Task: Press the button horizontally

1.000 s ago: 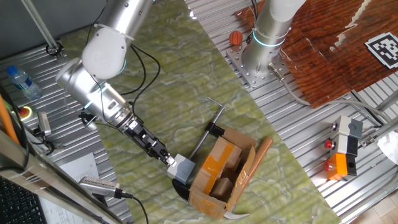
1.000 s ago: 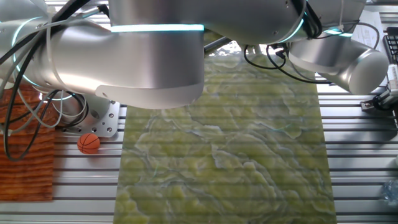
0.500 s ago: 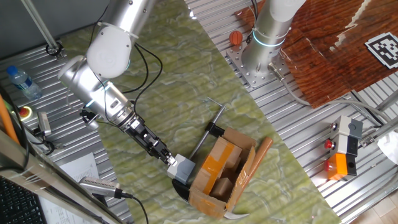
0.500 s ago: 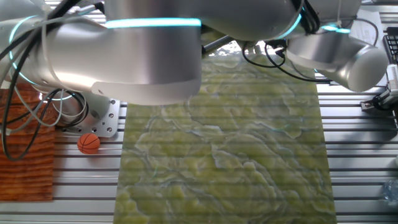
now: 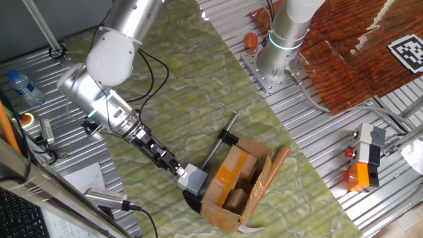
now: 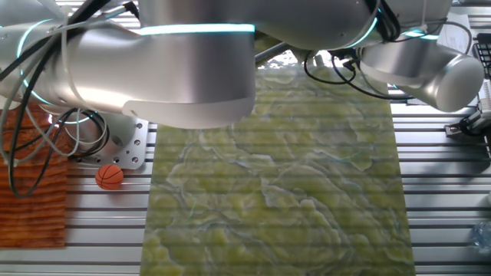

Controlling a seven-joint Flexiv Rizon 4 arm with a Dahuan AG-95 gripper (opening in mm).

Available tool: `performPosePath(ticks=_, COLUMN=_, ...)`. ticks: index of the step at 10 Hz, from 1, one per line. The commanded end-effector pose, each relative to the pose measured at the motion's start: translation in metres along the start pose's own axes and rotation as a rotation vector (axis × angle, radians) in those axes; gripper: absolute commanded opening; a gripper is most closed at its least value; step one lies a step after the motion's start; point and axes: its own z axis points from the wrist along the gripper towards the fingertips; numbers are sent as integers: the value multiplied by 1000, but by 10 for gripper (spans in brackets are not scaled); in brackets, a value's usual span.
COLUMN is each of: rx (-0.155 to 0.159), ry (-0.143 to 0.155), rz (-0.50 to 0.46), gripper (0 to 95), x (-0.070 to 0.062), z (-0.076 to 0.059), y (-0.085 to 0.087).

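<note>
In one fixed view the button (image 5: 195, 178), a small light grey cube with a white face on a black base, stands on the green mat right against the left side of the cardboard box (image 5: 238, 184). My gripper (image 5: 177, 170) reaches down from the upper left at a slant, and its tip is at the button's white left face. No gap between the fingertips can be made out. In the other fixed view the arm's silver body (image 6: 184, 69) fills the top, and the button and the gripper are hidden.
A black clamp (image 5: 225, 137) and a wooden stick (image 5: 276, 164) flank the cardboard box. Orange-and-black units (image 5: 362, 173) stand at the right, another arm's base (image 5: 277, 49) and an orange ball (image 5: 250, 41) at the back, a water bottle (image 5: 23, 87) and a round red button (image 5: 26, 119) at the left.
The arm's elbow has shifted slightly up and right, then back down and left. The gripper tip has stayed at the button's white face.
</note>
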Motion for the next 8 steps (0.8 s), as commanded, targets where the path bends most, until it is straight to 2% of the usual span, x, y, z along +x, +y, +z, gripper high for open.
performPosePath(ticks=1, rx=-9, ry=10, rz=-9, gripper=570, x=0, z=1, y=0)
performPosePath(ticks=8, rx=-11, ry=9, rz=-14, gripper=570, x=0, z=5, y=1)
